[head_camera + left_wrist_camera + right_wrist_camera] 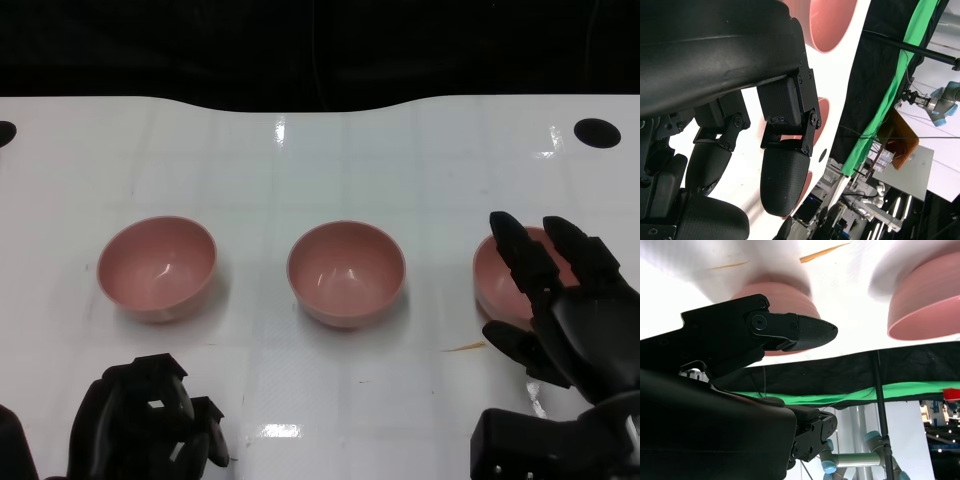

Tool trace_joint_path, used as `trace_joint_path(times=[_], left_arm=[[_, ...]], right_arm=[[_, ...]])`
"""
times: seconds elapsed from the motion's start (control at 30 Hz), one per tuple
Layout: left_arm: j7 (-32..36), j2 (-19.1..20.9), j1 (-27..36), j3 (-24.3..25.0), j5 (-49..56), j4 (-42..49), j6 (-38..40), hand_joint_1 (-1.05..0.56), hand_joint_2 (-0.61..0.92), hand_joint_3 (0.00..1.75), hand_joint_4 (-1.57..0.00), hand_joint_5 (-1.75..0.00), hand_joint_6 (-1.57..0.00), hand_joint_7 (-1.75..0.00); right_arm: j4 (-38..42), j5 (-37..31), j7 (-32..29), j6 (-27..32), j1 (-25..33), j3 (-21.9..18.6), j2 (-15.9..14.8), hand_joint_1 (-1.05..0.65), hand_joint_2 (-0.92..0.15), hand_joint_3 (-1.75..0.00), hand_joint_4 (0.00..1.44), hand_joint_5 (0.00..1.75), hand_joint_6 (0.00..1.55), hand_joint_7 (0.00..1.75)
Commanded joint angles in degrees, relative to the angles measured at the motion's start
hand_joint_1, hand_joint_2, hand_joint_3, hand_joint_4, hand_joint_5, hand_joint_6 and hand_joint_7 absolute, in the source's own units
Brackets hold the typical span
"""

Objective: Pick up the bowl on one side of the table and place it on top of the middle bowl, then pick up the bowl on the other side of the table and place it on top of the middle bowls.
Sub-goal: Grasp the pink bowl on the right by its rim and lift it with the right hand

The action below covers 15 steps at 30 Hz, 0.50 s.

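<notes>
Here, three round pink glossy bowls stand upright in a row on the shiny white table (pixel 330 380), well apart from one another. The left pink bowl (pixel 157 268) sits toward the robot's left, the middle pink bowl (pixel 346 273) at the centre, and the right pink bowl (pixel 500 275) toward the robot's right, partly hidden behind the fingers (pixel 520 255) of the right hand (pixel 560 310). None is stacked on another.

The black right hand is raised just on the near side of the right bowl, its fingers spread apart and stretched toward the bowl's rim; it has hold of nothing. Whether any fingertip touches the bowl cannot be told. In the right wrist view one finger (pixel 800 332) reaches out in front of a pink bowl's underside.

The black left hand (pixel 150 420) lies low at the near edge of the table, on the near side of the left bowl and apart from it, its fingers curled in with nothing inside them.

A thin orange streak (pixel 465 347) marks the table just beside the right hand, and a dark round hole (pixel 597 132) shows at the far right corner
</notes>
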Motion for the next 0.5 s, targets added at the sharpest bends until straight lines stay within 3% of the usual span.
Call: trace_joint_path(times=[0.03, 0.23, 0.5], left_arm=[[0.1, 0.3, 0.7, 0.3, -0.3, -0.6, -0.1, -0.81, -0.58, 1.75, -1.57, -1.06, -1.57, -0.93], [1.9, -0.1, 1.5, 0.0, 0.1, -2.6, 1.3, -0.81, -0.60, 1.75, -1.57, -1.09, -1.57, -0.95], [1.7, -0.1, 1.6, 0.0, -0.1, -2.9, 1.5, -0.82, -0.61, 1.75, -1.57, -1.09, -1.57, -0.96]], right_arm=[[1.2, 0.9, 1.7, 1.8, -1.8, 1.1, -1.8, -0.60, -0.92, -0.47, 0.00, 0.49, 0.12, 0.06], [1.5, 0.0, 6.2, 6.8, -4.1, 3.5, -3.0, -0.60, -0.92, -0.33, 0.00, 0.93, 0.27, 0.16], [-0.9, -0.7, 13.1, 12.7, -5.7, 5.3, -4.5, -0.60, -0.92, -0.15, 0.06, 0.98, 0.37, 0.18]])
